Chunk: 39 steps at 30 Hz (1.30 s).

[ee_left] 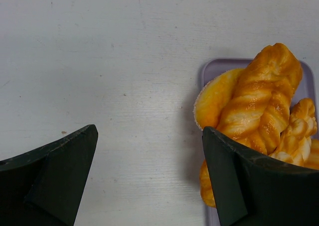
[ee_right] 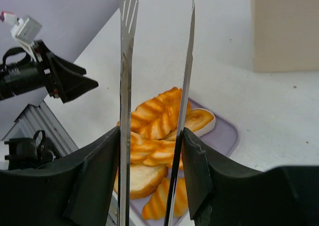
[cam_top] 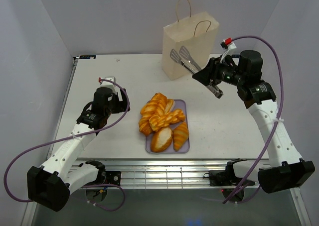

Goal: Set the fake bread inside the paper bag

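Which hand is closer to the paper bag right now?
Right. The right hand, gripping tongs, is close beside the paper bag; the left hand is far off, left of the lilac tray.

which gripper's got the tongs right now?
The right gripper, shut on the metal tongs, blades running out between its fingers. The left gripper is open and holds nothing, beside the bread on the lilac tray.

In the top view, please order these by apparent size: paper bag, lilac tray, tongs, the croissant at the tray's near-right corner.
1. Bag
2. Tray
3. Tongs: long but thin, and raised nearer the camera, so this place is unsure
4. Croissant
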{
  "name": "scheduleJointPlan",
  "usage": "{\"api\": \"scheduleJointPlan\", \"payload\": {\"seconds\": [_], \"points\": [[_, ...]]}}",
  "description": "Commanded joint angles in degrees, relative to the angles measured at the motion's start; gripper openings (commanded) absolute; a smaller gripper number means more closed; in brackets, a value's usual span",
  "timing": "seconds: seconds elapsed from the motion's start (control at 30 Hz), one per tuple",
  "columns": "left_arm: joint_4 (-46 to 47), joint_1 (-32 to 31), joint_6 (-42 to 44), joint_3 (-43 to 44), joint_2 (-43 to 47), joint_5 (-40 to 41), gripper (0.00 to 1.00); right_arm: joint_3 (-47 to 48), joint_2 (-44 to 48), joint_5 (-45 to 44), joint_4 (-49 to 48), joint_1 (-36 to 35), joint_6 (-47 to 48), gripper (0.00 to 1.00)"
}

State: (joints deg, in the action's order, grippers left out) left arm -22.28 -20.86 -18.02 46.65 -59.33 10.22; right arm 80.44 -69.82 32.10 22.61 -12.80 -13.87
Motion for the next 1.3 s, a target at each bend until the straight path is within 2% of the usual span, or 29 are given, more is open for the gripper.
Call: {"api": "scheduleJointPlan", "payload": {"seconds": [0.0, 0.23, 0.4, 0.57, 0.8, 1.0, 1.27], "points": [[0.14, -0.32, 0.53, 1.69, 0.97, 0.68, 0.96, -6.67, 4.95, -0.19, -0.9, -3.8, 3.84, 0.56], [0.13, -0.32, 0.36, 1.69, 1.59, 0.33, 0.96, -22.6, 15.49, -3.35, -0.2, -9.08, 4.73, 0.57], [0.14, -0.41, 0.27, 1.6, 1.5, -0.37, 0.96, -29.99, 17.88, -5.29, -0.98, -9.7, 3.59, 0.57], [0.14, -0.32, 0.18, 1.6, 0.97, -0.81, 0.96, -35.7, 18.32, -4.24, -6.43, -9.7, -0.1, 0.58], [0.22, -0.32, 0.09, 1.69, 0.44, -1.34, 0.96, -37.81, 17.17, -2.48, -8.81, -9.7, -0.64, 0.58], [0.22, -0.32, 0.18, 1.6, 0.44, -0.99, 0.96, -37.12, 22.0, -3.97, -4.42, -11.72, 2.09, 0.59], [0.05, -0.32, 0.27, 1.6, 0.44, 0.41, 0.96, -34.31, 25.44, -14.16, 1.56, -21.98, 4.38, 0.6]]}}
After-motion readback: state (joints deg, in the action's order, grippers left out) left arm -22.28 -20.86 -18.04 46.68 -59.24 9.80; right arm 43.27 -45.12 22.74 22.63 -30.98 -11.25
